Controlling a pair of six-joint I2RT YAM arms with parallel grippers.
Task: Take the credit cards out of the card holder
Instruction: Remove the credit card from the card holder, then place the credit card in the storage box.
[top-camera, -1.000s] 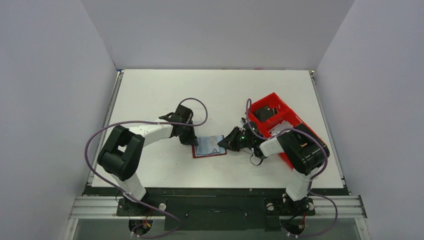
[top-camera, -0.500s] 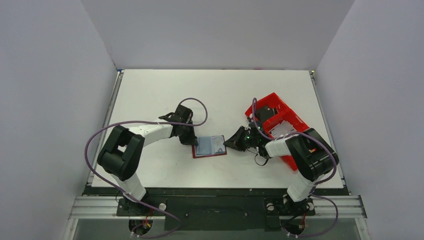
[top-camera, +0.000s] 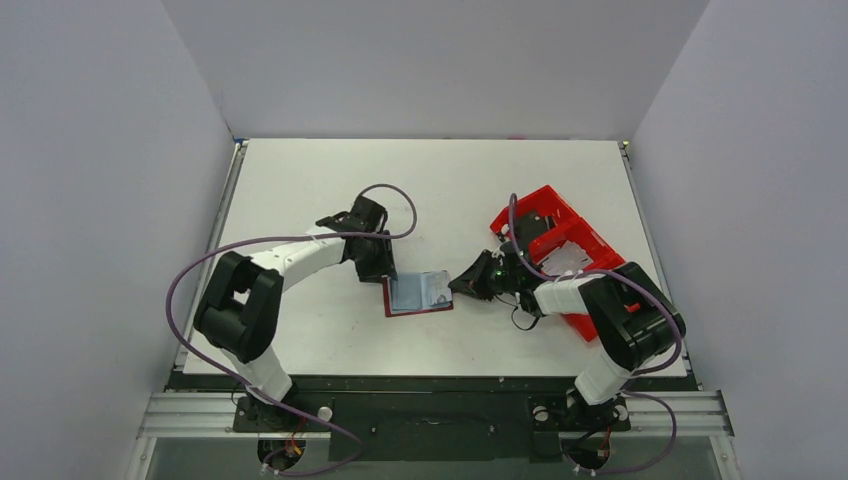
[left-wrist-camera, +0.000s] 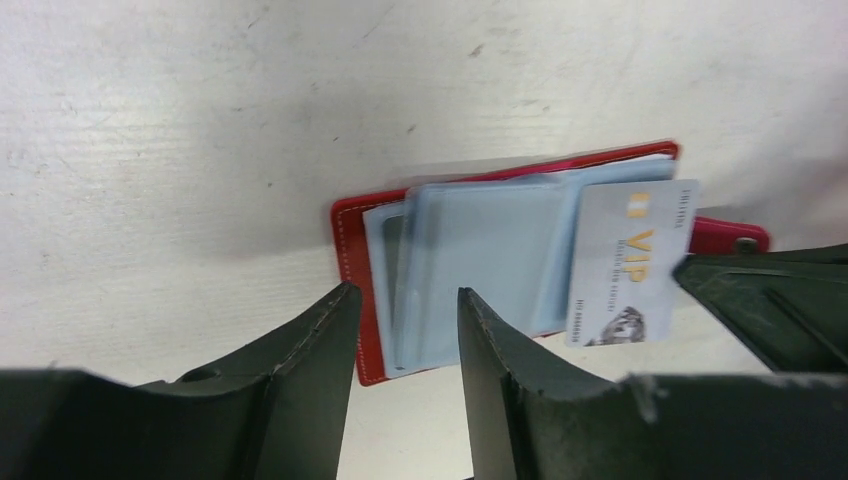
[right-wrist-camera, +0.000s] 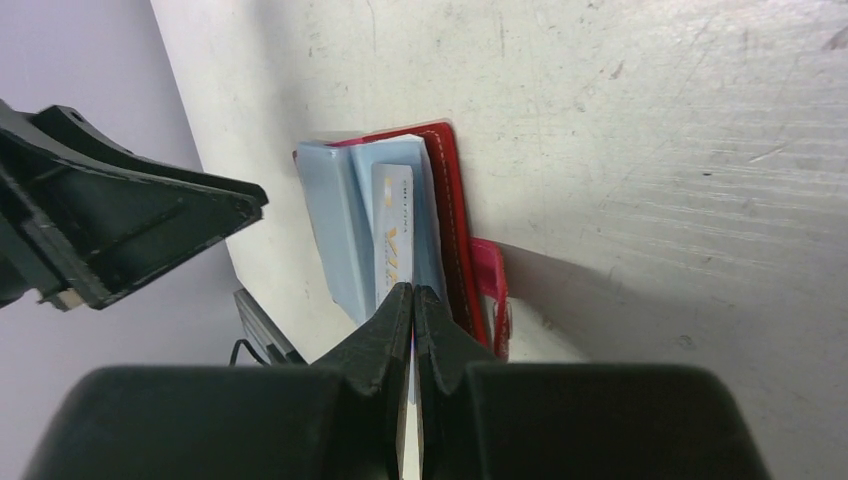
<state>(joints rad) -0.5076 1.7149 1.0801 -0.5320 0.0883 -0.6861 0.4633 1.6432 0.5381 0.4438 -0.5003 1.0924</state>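
I see right claw (right-wrist-camera: 412, 292) clamped on VIP card (left-wrist-camera: 630, 260), fully out of its sleeve, just over card holder (left-wrist-camera: 350, 250) ahead. Left claw (left-wrist-camera: 407, 295) open above holder edge. One card fully out.

On the white tabletop (top-camera: 300, 190) a small dark-red folding card holder (top-camera: 410, 296) lies open showing light-blue sleeves, the black left gripper (top-camera: 378, 272) at its far-left corner and the black right gripper (top-camera: 460, 286) meeting a pale credit card (top-camera: 438, 290) at its right edge, a bright red plastic compartment tray (top-camera: 570, 212) lying beyond that arm.
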